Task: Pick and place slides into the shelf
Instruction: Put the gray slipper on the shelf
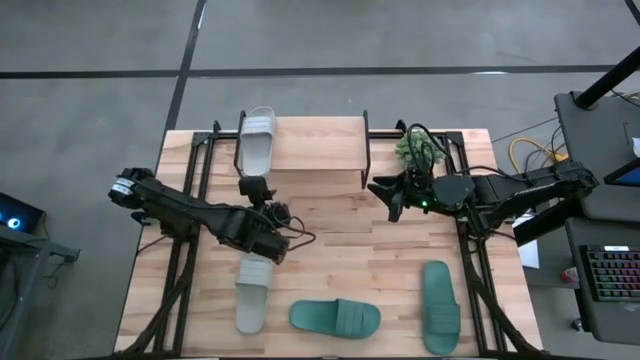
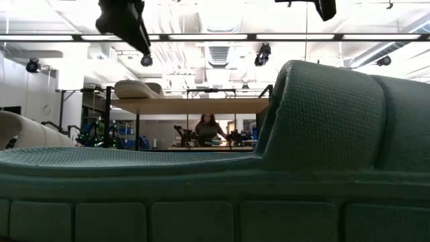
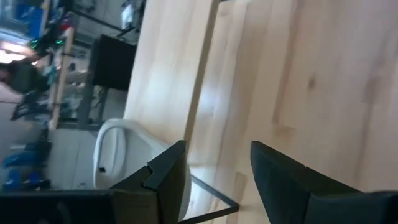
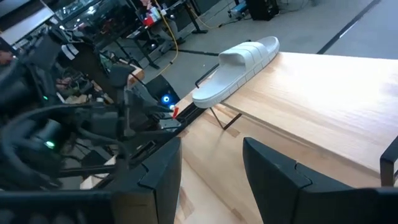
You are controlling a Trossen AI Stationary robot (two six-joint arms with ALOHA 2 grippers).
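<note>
Nearest you, two teal slides point(image 1: 335, 318) and one pale slide point(image 1: 251, 292) lay on the table point(image 1: 330, 250). Your left gripper point(image 1: 258, 190) and right gripper point(image 1: 383, 192) hovered parted, empty; another pale slide point(image 1: 257, 140) sat beyond, on the shelf point(image 1: 320, 145).

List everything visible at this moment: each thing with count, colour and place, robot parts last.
Pale slides: two, grey-white; one on the shelf's left end, one on the table's near left.
Teal slides: two, green; one near centre front, one front right.
Shelf: one, light wood top, black legs; table's far side.
Table: one, light wood.
Person: one, in the room behind.
Left gripper: dark, open, empty, before the shelf's left end.
Right gripper: dark, open, empty, near the shelf's right end.
</note>
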